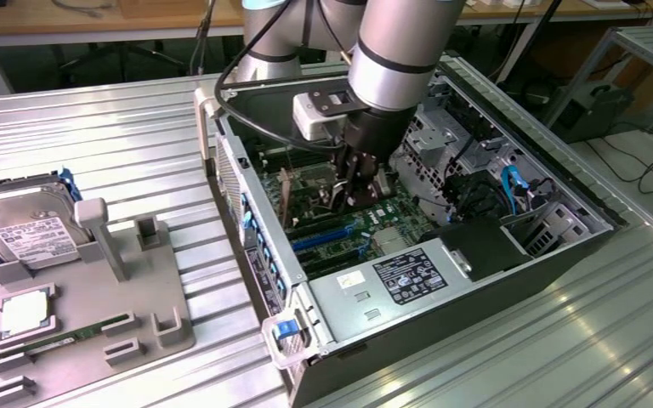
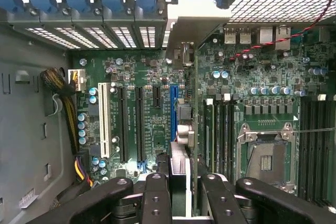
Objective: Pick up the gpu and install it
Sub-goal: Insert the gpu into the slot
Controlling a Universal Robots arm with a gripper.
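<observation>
My gripper (image 1: 353, 194) reaches down into the open computer case (image 1: 261, 246) and is shut on the gpu (image 1: 329, 201). In the wrist view the gpu (image 2: 182, 129) appears edge-on between the two black fingers (image 2: 155, 198), running from them toward the rear slot openings. Its metal end bracket (image 2: 185, 30) sits by the case's back wall. The card stands upright over the motherboard (image 2: 147, 77), right beside the blue expansion slot (image 2: 173, 111). I cannot tell whether its lower edge touches the slot.
A grey fixture (image 1: 88, 306) on the exterior view's left holds a silver hard drive (image 1: 20, 229), a processor (image 1: 26, 310) and a green memory stick (image 1: 71, 336). Inside the case are the power supply (image 1: 400, 276), black slots (image 2: 122, 124), the CPU socket (image 2: 265, 153) and cables (image 2: 63, 90).
</observation>
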